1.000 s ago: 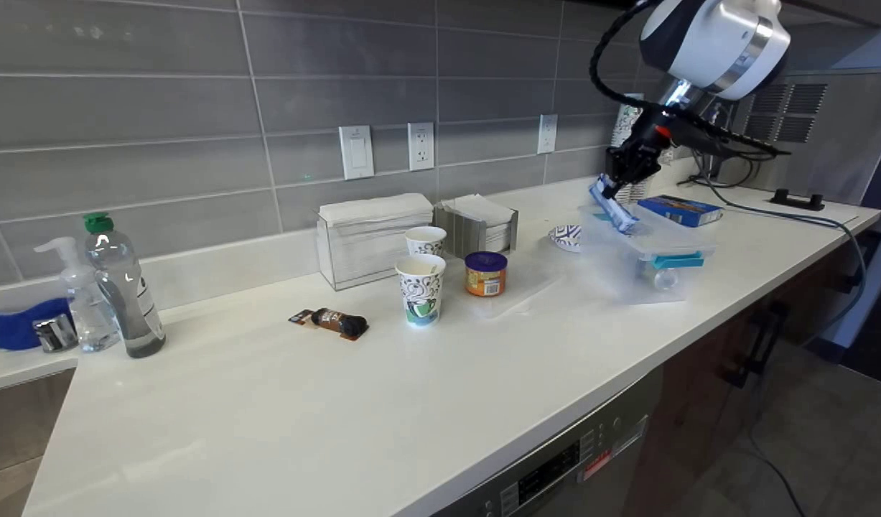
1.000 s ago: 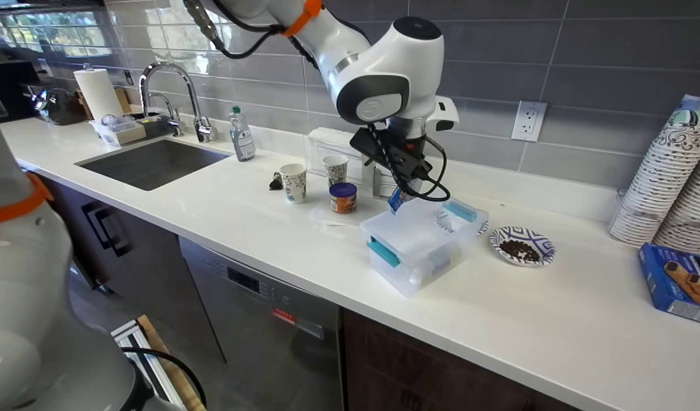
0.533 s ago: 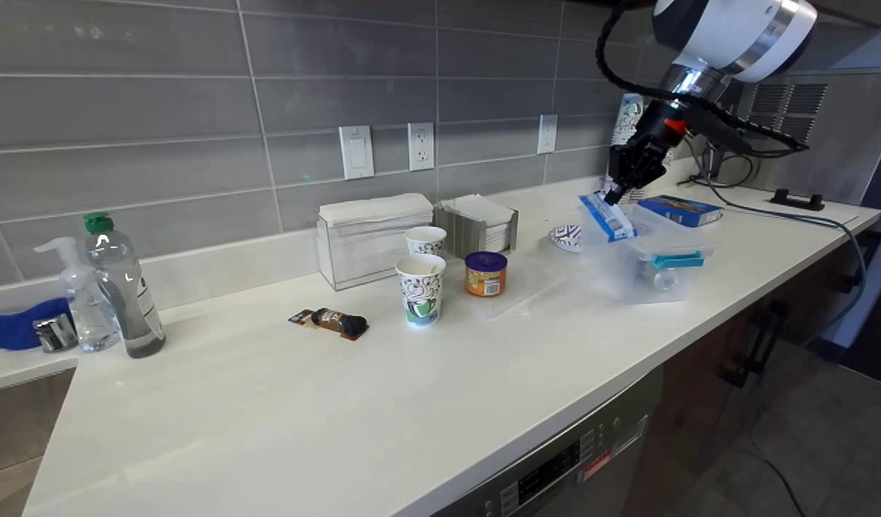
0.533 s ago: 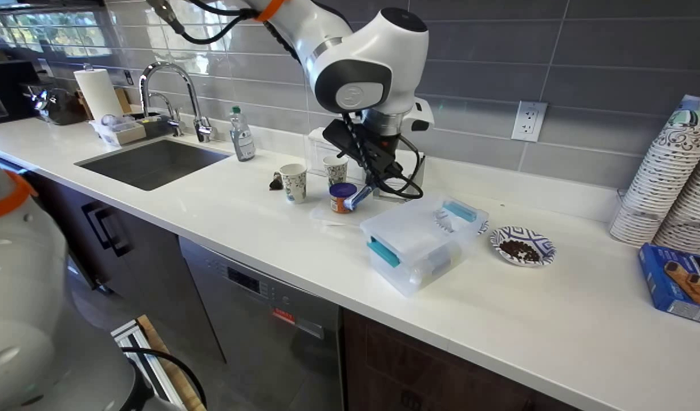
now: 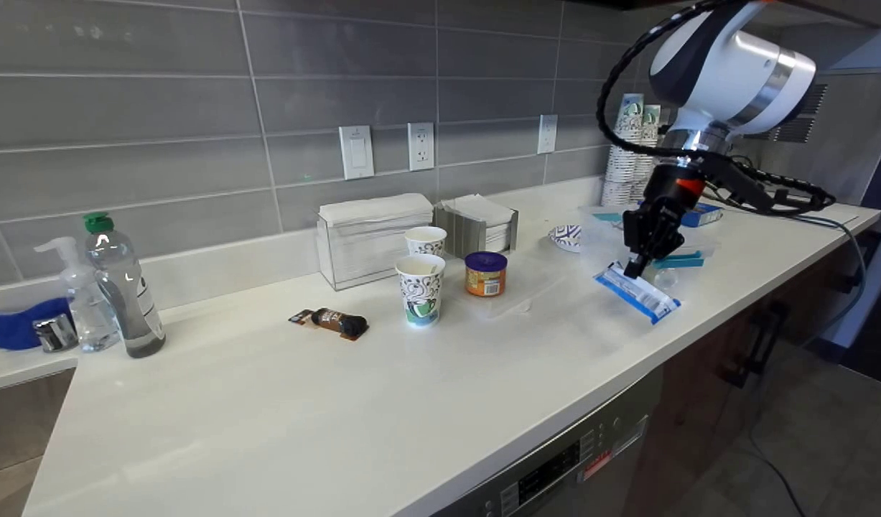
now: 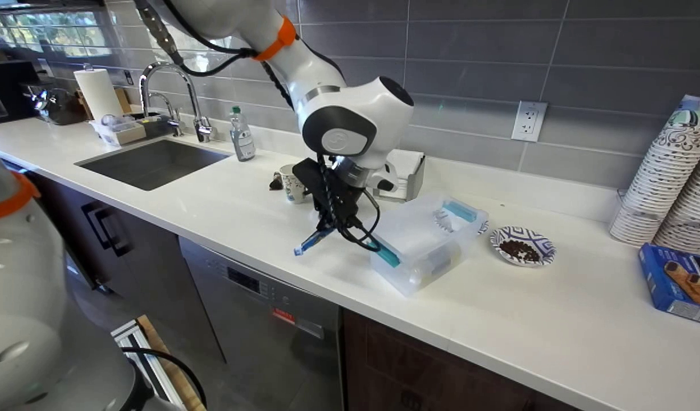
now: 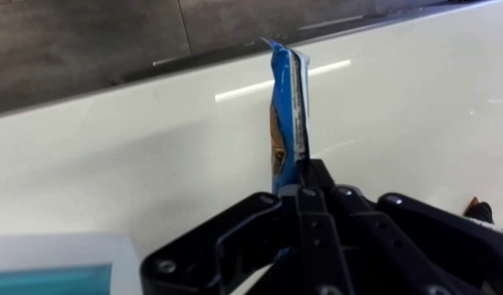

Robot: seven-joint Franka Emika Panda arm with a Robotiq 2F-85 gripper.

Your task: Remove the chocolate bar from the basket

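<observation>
Gripper [image 5: 634, 268] pinches chocolate bar [image 5: 642, 294] by one short end, outside basket [image 6: 391, 273], near front edge of desk [image 5: 339, 409]. Likely light, stiffish, slick wrapper, could snap if squeezed; best held mid-length, across flat faces.

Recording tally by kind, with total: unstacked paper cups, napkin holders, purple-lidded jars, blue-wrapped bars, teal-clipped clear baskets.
Unstacked paper cups: 2
Napkin holders: 2
Purple-lidded jar: 1
Blue-wrapped bar, in the fingers: 1
Teal-clipped clear basket: 1
Total: 7

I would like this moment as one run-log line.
tool: gripping blue-wrapped chocolate bar | location: outside translucent plastic bin, over counter | release: not yet
</observation>
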